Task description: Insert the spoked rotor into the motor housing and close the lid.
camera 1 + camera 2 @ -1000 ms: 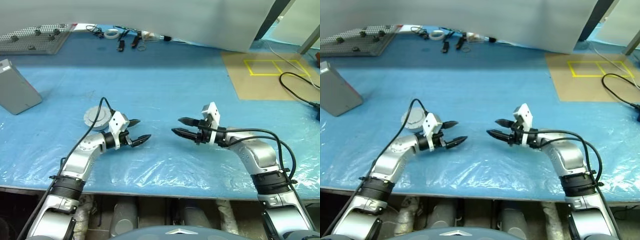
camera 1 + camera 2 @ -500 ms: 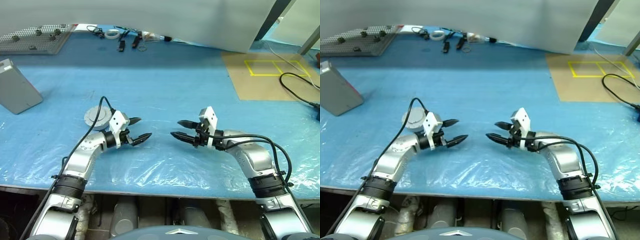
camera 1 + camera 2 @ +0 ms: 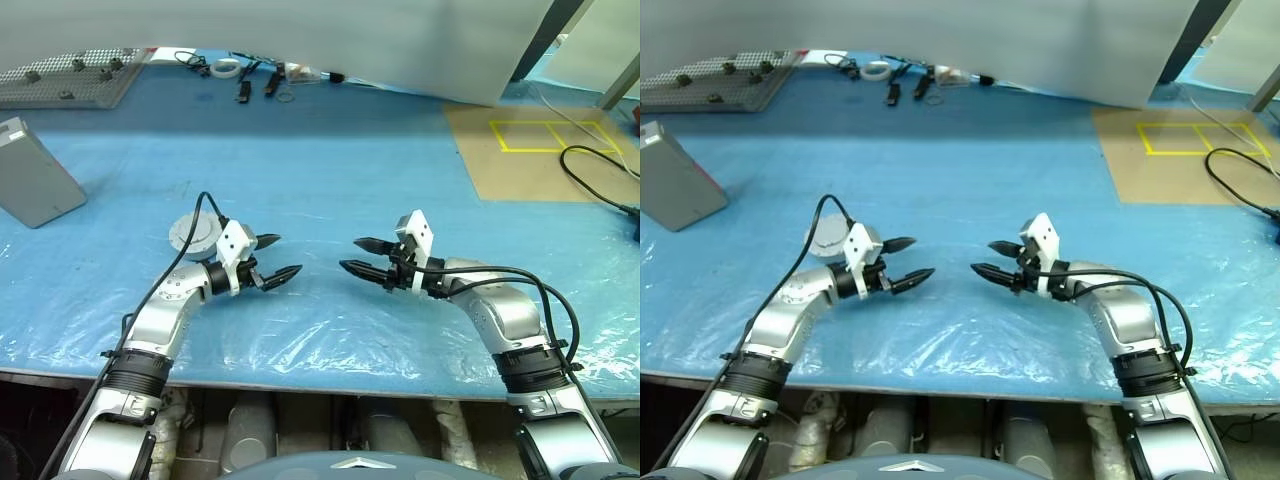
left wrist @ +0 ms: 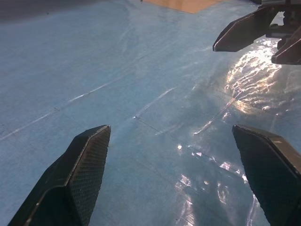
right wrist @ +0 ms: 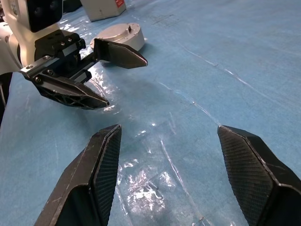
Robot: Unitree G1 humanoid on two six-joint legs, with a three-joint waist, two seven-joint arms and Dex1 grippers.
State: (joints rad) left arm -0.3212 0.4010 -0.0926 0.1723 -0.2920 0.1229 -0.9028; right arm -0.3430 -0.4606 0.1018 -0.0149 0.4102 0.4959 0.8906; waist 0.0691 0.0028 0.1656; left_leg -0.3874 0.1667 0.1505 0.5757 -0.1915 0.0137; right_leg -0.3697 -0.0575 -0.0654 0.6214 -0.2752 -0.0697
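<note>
The motor housing, a round silver-grey case with a flat grey top, sits on the blue sheet just behind my left gripper; it also shows past that gripper in the right wrist view. Whether its flat top is the lid I cannot tell. The spoked rotor is out of view. My left gripper hangs open and empty a little above the sheet, pointing toward my right gripper. That one is open and empty too, and the two sets of fingertips face each other across a short gap.
A grey rectangular box lies at the far left. At the back are a perforated tray, a tape roll and small tools. Brown board with yellow squares and a black cable lie at the right.
</note>
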